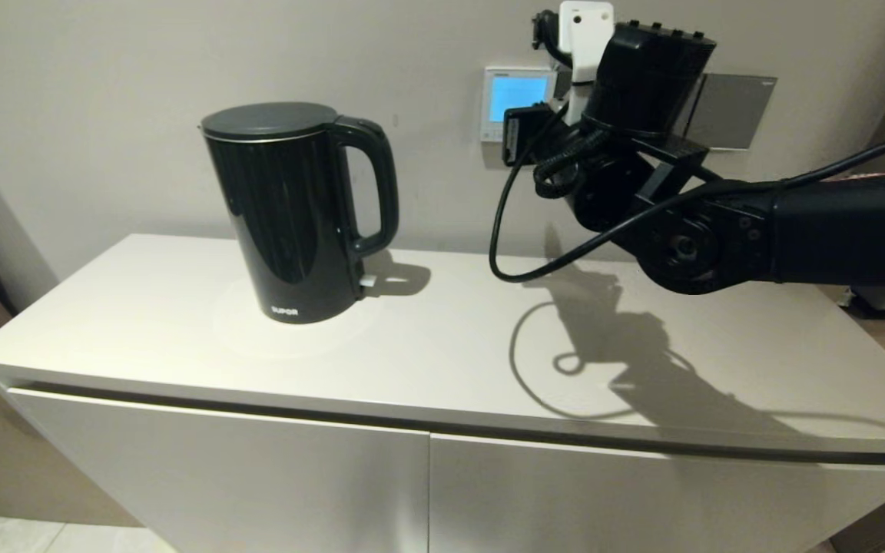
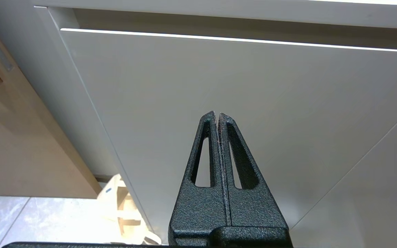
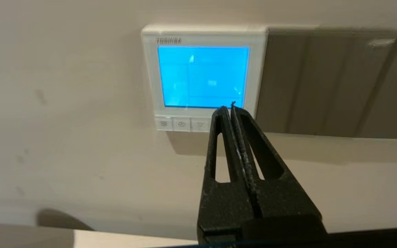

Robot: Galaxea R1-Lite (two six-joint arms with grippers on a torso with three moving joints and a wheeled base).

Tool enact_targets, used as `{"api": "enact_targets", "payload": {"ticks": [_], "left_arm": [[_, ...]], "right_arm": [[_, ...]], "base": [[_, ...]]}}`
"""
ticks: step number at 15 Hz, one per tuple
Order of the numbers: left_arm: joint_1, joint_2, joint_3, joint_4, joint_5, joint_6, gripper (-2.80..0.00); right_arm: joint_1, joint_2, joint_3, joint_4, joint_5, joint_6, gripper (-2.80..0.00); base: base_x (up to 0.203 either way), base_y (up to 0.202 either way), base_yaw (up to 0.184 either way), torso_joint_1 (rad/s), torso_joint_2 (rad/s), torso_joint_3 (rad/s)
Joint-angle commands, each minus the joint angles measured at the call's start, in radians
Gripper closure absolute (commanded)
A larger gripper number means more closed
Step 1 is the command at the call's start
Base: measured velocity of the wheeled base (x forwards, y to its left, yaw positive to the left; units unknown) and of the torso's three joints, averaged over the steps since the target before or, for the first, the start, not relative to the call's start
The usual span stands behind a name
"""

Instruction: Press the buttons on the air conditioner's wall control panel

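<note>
Two arms here but only one is doing anything. Nearest to me, the left gripper (image 2: 218,119) hangs low in front of the white cabinet door (image 2: 219,86), pinched shut on nothing, parked out of the way I'd guess. Up on the smooth pale surface (image 1: 181,307) sits a glossy black kettle (image 1: 289,215) with a matte lid, well off to the side of the action. Past that, the right gripper (image 3: 228,109) is up at the wall, its textured black fingers (image 3: 221,119) pressed together into one narrow tip, holding nothing, which makes sense for poking tiny keys. That tip sits right at the buttons (image 3: 181,124), covering the right end of the row under the glowing blue screen of the control panel (image 3: 203,32), a square white plastic frame. Can't tell if it's actually touching. Flat dark grey switch plates (image 3: 336,82) butt up beside the panel.
</note>
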Motion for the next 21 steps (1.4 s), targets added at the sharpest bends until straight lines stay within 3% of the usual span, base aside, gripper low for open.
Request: {"api": "enact_targets", "payload": {"ticks": [1, 7, 13, 16, 21], "left_arm": [[0.001, 0.002, 0.0, 0.0, 0.0, 0.0, 0.0], [0.0, 0.002, 0.0, 0.0, 0.0, 0.0, 0.0], [0.001, 0.002, 0.0, 0.0, 0.0, 0.0, 0.0], [0.0, 0.002, 0.0, 0.001, 0.0, 0.0, 0.0], [0.0, 0.002, 0.0, 0.0, 0.0, 0.0, 0.0]], "right_arm": [[0.009, -0.113, 0.071, -0.002, -0.003, -0.015, 0.0], [-0.054, -0.415, 0.332, 0.007, -0.019, -0.038, 0.0], [-0.152, -0.736, 0.65, 0.01, -0.198, -0.037, 0.0], [-0.253, -0.88, 0.805, 0.035, -0.256, -0.033, 0.0], [-0.463, -1.134, 0.976, 0.174, -0.265, -0.032, 0.0]], "base": [[0.0, 0.0, 0.0, 0.0, 0.0, 0.0], [0.0, 0.0, 0.0, 0.0, 0.0, 0.0], [0.0, 0.0, 0.0, 0.0, 0.0, 0.0], [0.0, 0.0, 0.0, 0.0, 0.0, 0.0], [0.0, 0.0, 0.0, 0.0, 0.0, 0.0]]}}
